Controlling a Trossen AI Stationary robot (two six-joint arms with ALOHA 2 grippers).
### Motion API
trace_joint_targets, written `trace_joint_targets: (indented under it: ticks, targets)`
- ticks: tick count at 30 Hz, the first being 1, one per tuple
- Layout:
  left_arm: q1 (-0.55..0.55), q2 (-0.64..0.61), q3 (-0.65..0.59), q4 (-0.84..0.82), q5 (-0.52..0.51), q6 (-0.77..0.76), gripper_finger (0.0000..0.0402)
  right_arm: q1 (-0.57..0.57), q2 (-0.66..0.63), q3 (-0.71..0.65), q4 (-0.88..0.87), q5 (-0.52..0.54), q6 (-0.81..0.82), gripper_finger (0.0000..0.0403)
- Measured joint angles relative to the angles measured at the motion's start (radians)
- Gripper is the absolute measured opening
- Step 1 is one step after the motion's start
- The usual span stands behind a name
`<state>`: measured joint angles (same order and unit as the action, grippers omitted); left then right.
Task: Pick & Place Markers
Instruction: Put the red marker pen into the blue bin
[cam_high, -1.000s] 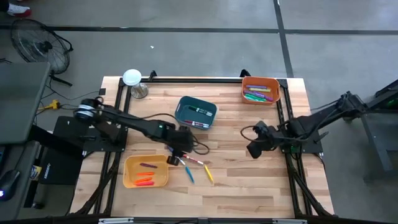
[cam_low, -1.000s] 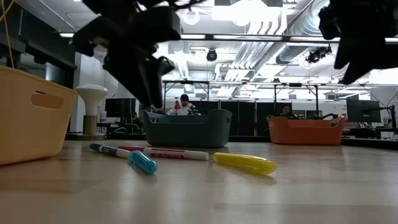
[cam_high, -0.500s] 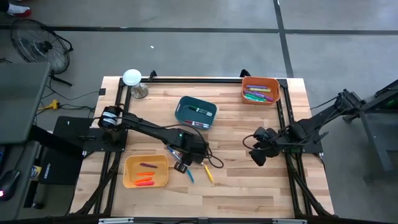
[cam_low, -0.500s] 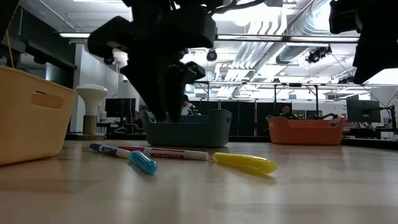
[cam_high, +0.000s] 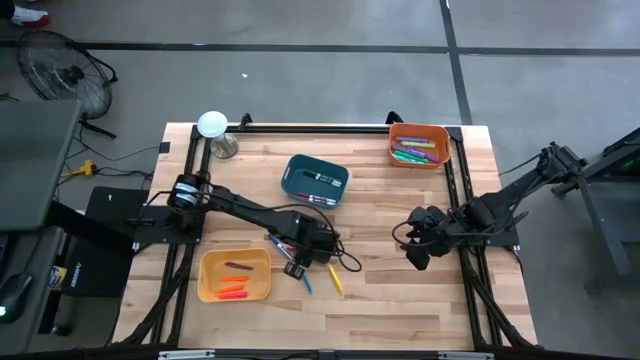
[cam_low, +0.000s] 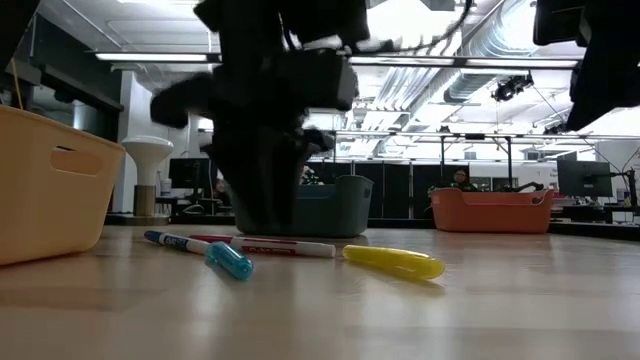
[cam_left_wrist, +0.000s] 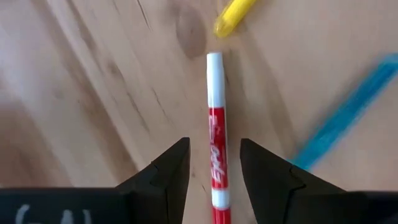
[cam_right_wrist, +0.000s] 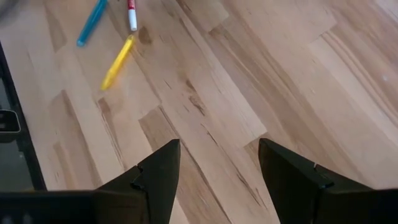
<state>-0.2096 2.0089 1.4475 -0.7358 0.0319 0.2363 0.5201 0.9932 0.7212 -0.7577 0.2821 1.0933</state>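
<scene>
Straddling the red-and-white marker (cam_left_wrist: 217, 158), the left claw (cam_left_wrist: 214, 171) is hanging low over the bench (cam_high: 400, 290) near the middle of the high view, its two dark fingers parted with the barrel lying lengthwise in the gap and not yet pinched. That marker looks like a light, stiff plastic stick with a smooth round barrel, so it is likely to roll or slip; the mid-barrel, right where the fingers are lining up, seems the sensible place to take hold. Just past its white tip, the yellow marker (cam_left_wrist: 236, 17) is showing at the top of the left wrist view, and the blue marker (cam_left_wrist: 339, 127) is lying slantwise at the right. In the low view all three are resting flat, close together on the bench. Over at centre right of the high view, the right claw (cam_high: 415, 250) is waiting with fingers half open, carrying nothing. The yellow bin (cam_high: 207, 283) is sitting lower left.
</scene>
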Motion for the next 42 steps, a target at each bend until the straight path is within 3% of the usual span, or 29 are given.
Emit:
trace_joint_targets:
  ticks: [17, 30, 42]
  targets:
    - [0.000, 0.038, -0.002, 0.047, -0.047, -0.004, 0.0135, 0.000, 0.000, 0.000, 0.000, -0.003, -0.037, 0.0206]
    - [0.001, 0.118, 0.005, 0.013, 0.027, -0.064, 0.0019, 0.000, 0.000, 0.000, 0.004, -0.003, -0.022, 0.0206]
    - [0.033, 0.120, 0.055, -0.034, 0.006, -0.145, 0.0018, 0.000, 0.000, 0.000, 0.019, -0.003, -0.021, 0.0206]
